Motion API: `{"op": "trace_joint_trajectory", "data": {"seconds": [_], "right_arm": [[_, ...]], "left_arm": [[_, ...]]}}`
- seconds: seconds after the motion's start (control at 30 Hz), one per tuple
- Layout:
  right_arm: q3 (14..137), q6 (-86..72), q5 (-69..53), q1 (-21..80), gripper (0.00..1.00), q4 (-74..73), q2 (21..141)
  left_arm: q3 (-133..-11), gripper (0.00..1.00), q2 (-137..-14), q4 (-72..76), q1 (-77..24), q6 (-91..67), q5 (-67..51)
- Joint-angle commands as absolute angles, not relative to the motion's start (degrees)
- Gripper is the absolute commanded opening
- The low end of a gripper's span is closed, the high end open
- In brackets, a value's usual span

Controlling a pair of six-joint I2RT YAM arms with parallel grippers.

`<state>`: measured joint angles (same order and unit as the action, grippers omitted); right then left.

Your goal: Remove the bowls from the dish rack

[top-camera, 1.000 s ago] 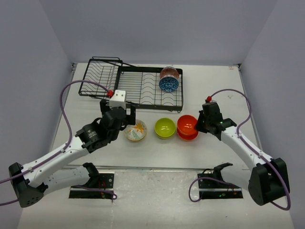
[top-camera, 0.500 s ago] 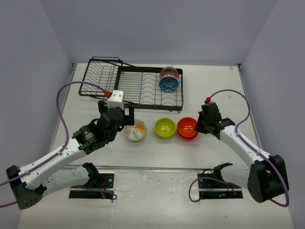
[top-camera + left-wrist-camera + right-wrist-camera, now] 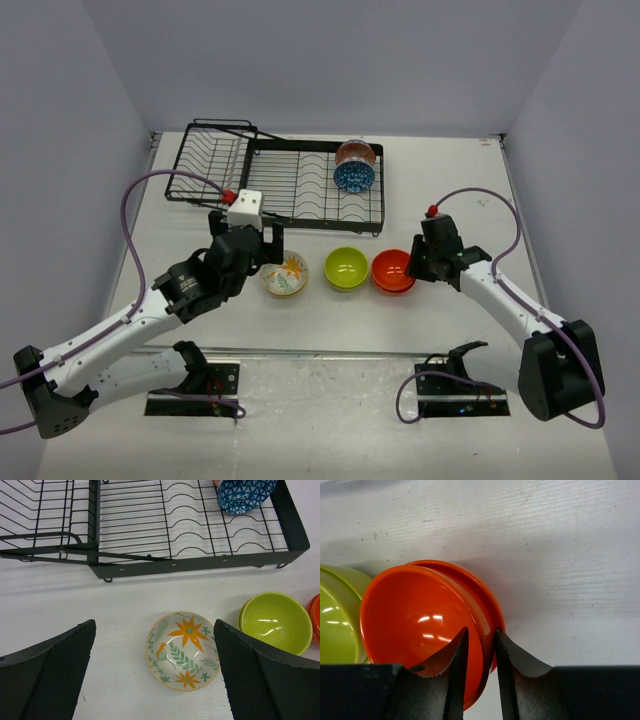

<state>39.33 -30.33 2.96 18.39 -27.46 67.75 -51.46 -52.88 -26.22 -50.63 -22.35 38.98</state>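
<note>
**Orange bowl [image 3: 420, 615] released at rim**

Right claw [image 3: 480, 636] is releasing the orange bowl's rim, with the green bowl [image 3: 335, 625] just beside, past the claw's left finger. Risk: a tilted release rocks it into the green bowl. Left claw [image 3: 154, 626] gapes, empty, over the floral bowl [image 3: 184, 651] on the tabletop [image 3: 100, 605].

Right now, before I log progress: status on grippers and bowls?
Left gripper open over floral bowl on table. Right gripper opening around orange bowl rim, beside green bowl. Blue bowl, pink bowl in dish rack. Nothing blocking them.
</note>
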Motion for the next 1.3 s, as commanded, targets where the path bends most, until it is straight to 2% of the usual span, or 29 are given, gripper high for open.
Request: {"op": "trace_joint_trajectory", "data": {"seconds": [0.0, 0.13, 0.23, 0.37, 0.47, 0.53, 0.63, 0.83, 1.03, 1.13, 1.27], "right_arm": [[42.19, -29.09, 1.58, 18.63, 0.29, -28.65, 64.95], [42.63, -29.18, 1.67, 18.63, 0.31, -29.53, 64.25], [43.07, -29.18, 1.41, 18.63, 0.37, -30.49, 64.07], [44.21, -29.18, 2.37, 18.72, 0.38, -32.60, 63.37], [45.17, -29.27, 3.87, 18.63, 0.31, -33.92, 61.80], [45.09, -29.18, 3.52, 18.63, 0.22, -33.58, 61.35], [44.56, -29.18, 3.60, 18.63, 0.13, -33.31, 62.22], [42.63, -29.53, 2.55, 18.72, 0.08, -30.59, 65.91], [42.19, -29.88, 2.99, 18.72, 0.07, -30.15, 65.57], [42.89, -29.88, 3.95, 18.72, 0.14, -30.76, 63.55], [45.43, -29.97, 5.36, 18.72, 0.33, -32.69, 60.83]], "left_arm": [[-52.03, 1.00, -52.56, -25.93, -50.36, -22.15, 38.93], [-51.94, 1.00, -51.94, -25.93, -50.36, -21.89, 38.94], [-52.12, 1.00, -52.12, -26.63, -50.36, -21.45, 39.55], [-51.86, 1.00, -51.33, -27.25, -50.36, -21.62, 40.17], [-51.68, 1.00, -51.15, -26.72, -50.36, -21.62, 39.90], [-51.68, 1.00, -51.33, -26.54, -50.36, -21.53, 39.64], [-51.68, 1.00, -51.68, -26.28, -50.36, -21.53, 39.38], [-51.68, 1.00, -52.03, -25.49, -50.36, -21.53, 39.11], [-51.42, 1.00, -53.87, -22.42, -50.36, -22.41, 36.57], [-50.98, 1.00, -55.02, -19.70, -50.36, -23.73, 35.95], [-51.06, 1.00, -57.38, -13.90, -50.36, -25.40, 33.06]]}}
